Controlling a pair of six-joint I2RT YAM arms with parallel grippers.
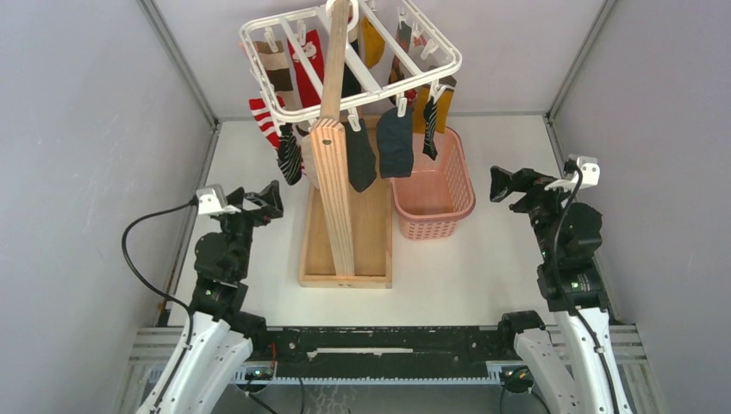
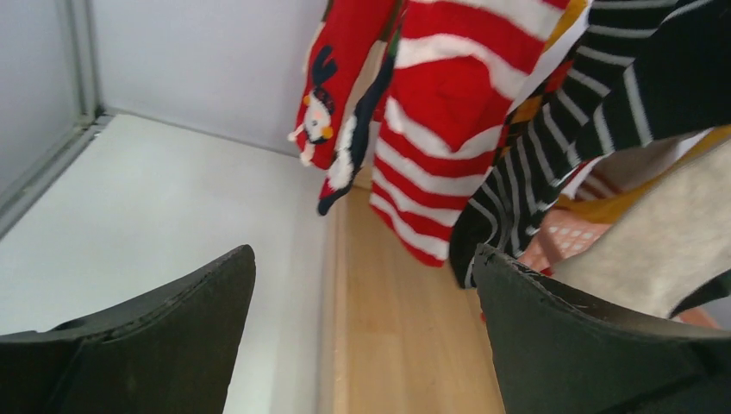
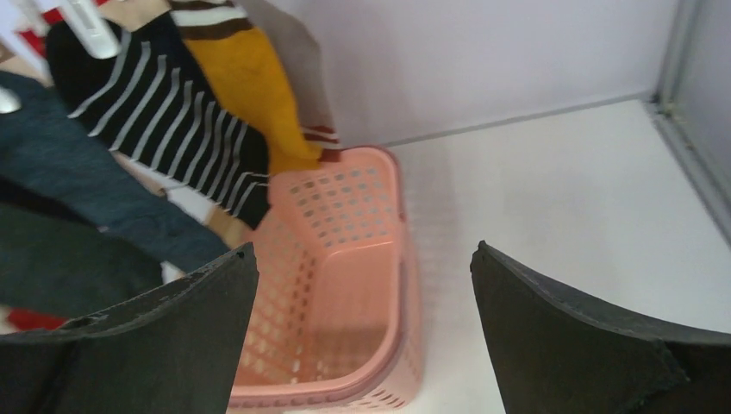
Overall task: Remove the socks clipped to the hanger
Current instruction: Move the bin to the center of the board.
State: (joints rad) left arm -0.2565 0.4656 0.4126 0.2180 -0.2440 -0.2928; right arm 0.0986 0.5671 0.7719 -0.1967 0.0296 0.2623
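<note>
The white hanger (image 1: 435, 47) hangs at the top of a wooden stand with several socks clipped to it: red striped (image 1: 264, 121), striped black-white (image 1: 290, 157), black (image 1: 359, 159), dark blue (image 1: 396, 142), mustard yellow (image 1: 438, 108). My left gripper (image 1: 269, 200) is open and empty, left of the stand, below the socks. In the left wrist view the red striped sock (image 2: 444, 112) and striped black sock (image 2: 552, 147) hang ahead. My right gripper (image 1: 502, 183) is open and empty, right of the basket. The right wrist view shows the striped sock (image 3: 164, 116) and the yellow sock (image 3: 254, 90).
The tall wooden stand (image 1: 336, 185) rises from a wooden base board (image 1: 375, 250). A pink plastic basket (image 1: 459, 194) stands right of the board under the socks; it also shows in the right wrist view (image 3: 392, 259). Grey walls close in the white table (image 1: 483, 276).
</note>
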